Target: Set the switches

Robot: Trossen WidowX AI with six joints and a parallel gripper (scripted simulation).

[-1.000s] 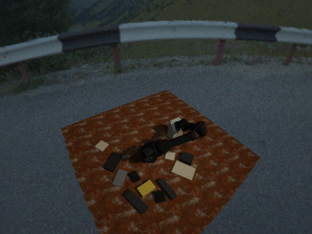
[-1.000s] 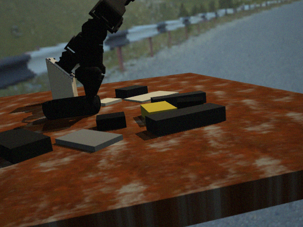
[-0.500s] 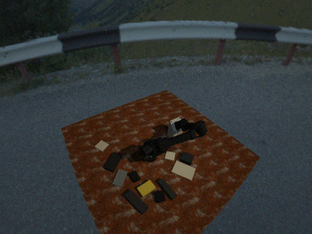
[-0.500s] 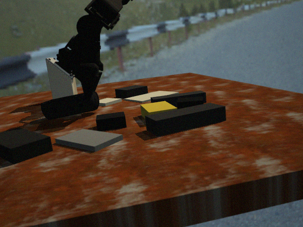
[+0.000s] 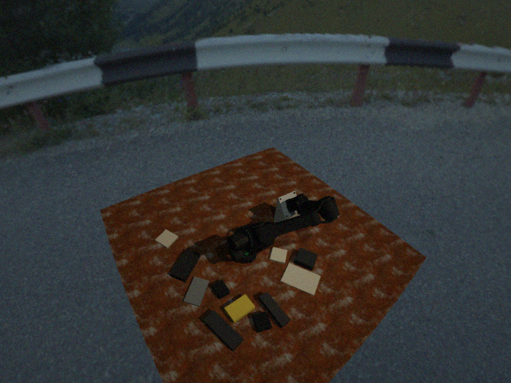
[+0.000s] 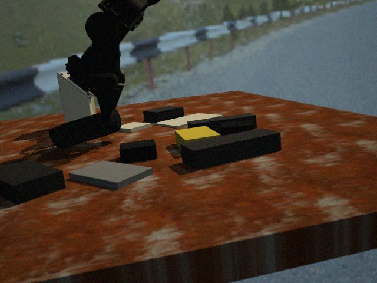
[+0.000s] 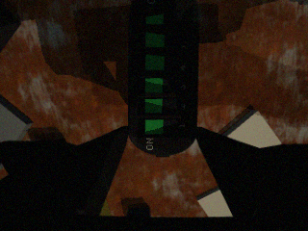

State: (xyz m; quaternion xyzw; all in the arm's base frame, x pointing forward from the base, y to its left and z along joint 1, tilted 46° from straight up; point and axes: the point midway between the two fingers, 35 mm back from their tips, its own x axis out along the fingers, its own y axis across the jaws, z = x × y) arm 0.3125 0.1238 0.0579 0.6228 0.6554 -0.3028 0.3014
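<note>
- Controller unit is held tilted above the rust-coloured bench, switch side up, long and round-ended, with a row of green rockers and "ON" printed at its near end.
- Gripper is down over that near end, one finger on either side of the unit, jaws set wide against its flanks and pinching it.
- Yellow block sits well apart, among dark bars.
- Grey slab lies nearer the bench's front edge.
</note>
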